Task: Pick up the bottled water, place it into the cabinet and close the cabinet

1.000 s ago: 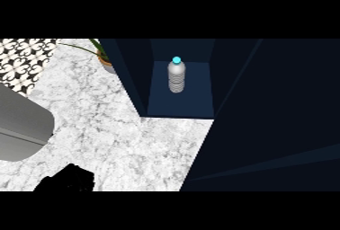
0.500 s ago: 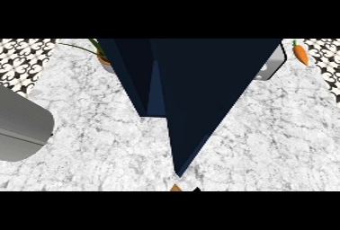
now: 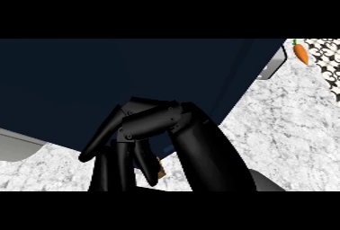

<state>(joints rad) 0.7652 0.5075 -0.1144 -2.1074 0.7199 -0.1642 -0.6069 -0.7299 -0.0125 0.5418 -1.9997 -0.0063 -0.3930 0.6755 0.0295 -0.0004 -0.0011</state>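
Against the dark cabinet door (image 3: pixel 100 90), a hand (image 3: pixel 156 123) is now pressing with fingers curled and holding nothing, where a second ago the door was swinging closed. Which hand, I cannot tell. The bottle is hidden, presumably inside, so closing looks nearly done.

We see the dark cabinet (image 3: pixel 119 85) filling the upper left and centre of the head view, blocking passage there. A black hand (image 3: pixel 156 134) rises from the lower edge, fingers bent downward, against the cabinet face. Open marble counter (image 3: pixel 292 130) lies to the right. A carrot (image 3: pixel 301 51) and a grey object (image 3: pixel 272 67) stand at its far end.
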